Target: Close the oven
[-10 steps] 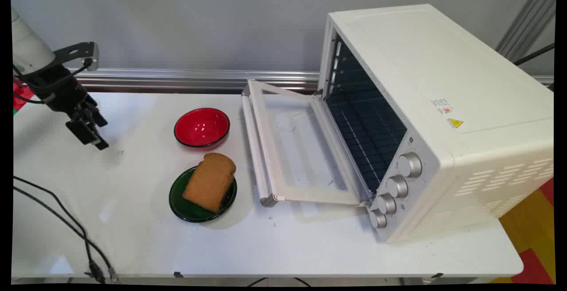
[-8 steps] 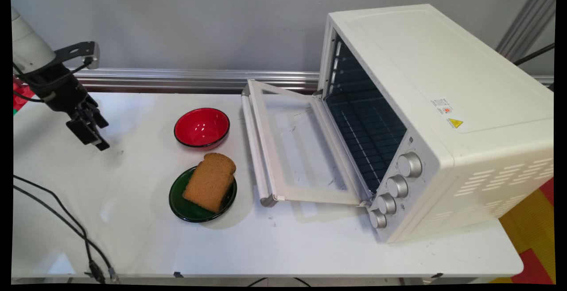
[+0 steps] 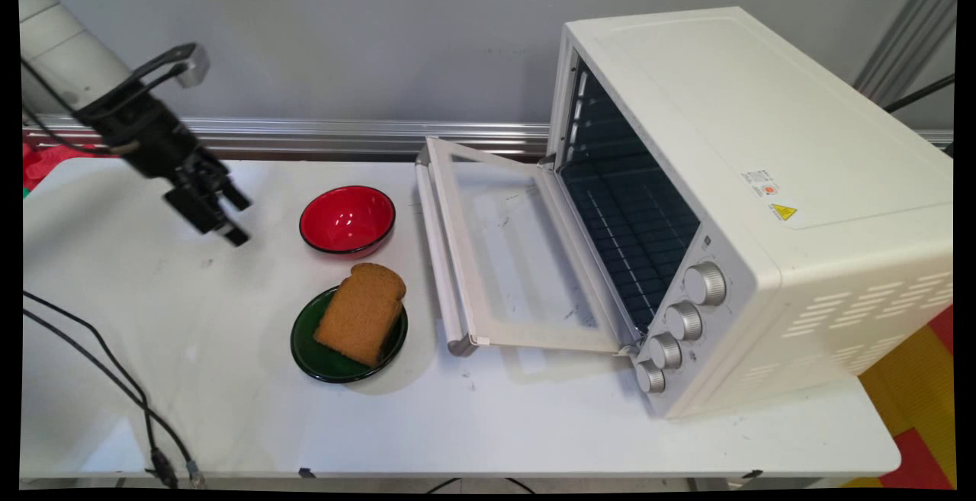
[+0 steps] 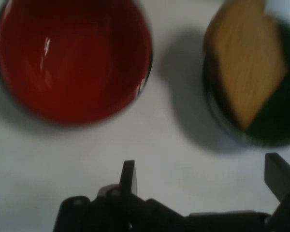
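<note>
My gripper (image 3: 221, 219) is hanging above the surface (image 3: 229, 409) just to the left of the red bowl (image 3: 348, 219), tilted down toward it, with nothing between the fingers (image 4: 128, 176); from the hand view they're spread wide apart, so it's released and empty. Using the red bowl as my anchor: it's empty, shiny inside, dark around the rim, and it's the closest thing to the gripper, though the two aren't touching. Just in front of the bowl, toward the near edge, sits a green plate (image 3: 320, 360) with a slice of brown bread (image 3: 361, 312) lying flat on it, the bread's rounded top pointing back at the bowl. In the hand view the bowl (image 4: 72, 58) fills the upper left and the bread (image 4: 246, 58) on its plate (image 4: 275, 128) is at the upper right, bare white surface between them. To the right of the bowl is a white toaster oven (image 3: 747, 181) with its glass door (image 3: 511, 257) dropped fully open toward the bowl, the door handle (image 3: 436, 249) being the part nearest it. The oven's dark inside shows a wire rack (image 3: 633, 226), and four silver knobs (image 3: 682, 322) run down its front corner. Well to the left and in front of the bowl, black cables (image 3: 99, 364) trail across the surface to its near edge.
</note>
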`<state>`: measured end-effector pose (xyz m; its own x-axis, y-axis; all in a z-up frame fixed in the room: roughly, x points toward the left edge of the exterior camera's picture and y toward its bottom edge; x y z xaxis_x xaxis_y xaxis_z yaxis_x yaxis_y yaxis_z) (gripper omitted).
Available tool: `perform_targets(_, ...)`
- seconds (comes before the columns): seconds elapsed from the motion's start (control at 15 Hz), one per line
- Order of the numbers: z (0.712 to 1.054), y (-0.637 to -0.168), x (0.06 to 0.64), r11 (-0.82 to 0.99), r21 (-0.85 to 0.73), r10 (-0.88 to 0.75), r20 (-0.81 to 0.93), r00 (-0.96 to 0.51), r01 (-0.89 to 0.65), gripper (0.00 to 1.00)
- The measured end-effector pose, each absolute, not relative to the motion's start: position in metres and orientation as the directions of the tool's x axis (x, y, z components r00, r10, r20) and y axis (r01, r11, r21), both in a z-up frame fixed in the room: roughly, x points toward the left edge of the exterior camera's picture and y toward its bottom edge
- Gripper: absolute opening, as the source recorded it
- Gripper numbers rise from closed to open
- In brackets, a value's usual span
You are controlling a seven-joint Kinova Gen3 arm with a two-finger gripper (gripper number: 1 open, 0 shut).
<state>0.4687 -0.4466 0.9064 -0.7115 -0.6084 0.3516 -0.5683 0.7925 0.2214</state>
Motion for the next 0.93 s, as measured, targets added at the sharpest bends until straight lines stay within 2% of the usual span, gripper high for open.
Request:
perform_targets(0.33,0.915,-0.466,0.437,0.845,0.198,-0.523,0.505,-0.687,-0.497,1.0)
perform_targets(0.73,0.915,-0.475,0.424,0.889,0.182,-0.445,0.567,-0.693,-0.421,1.0)
perform_targets(0.8,0.915,-0.476,0.423,0.897,0.176,-0.429,0.572,-0.699,-0.406,0.0)
perform_targets(0.93,0.913,-0.477,0.424,0.907,0.166,-0.408,0.573,-0.711,-0.387,0.0)
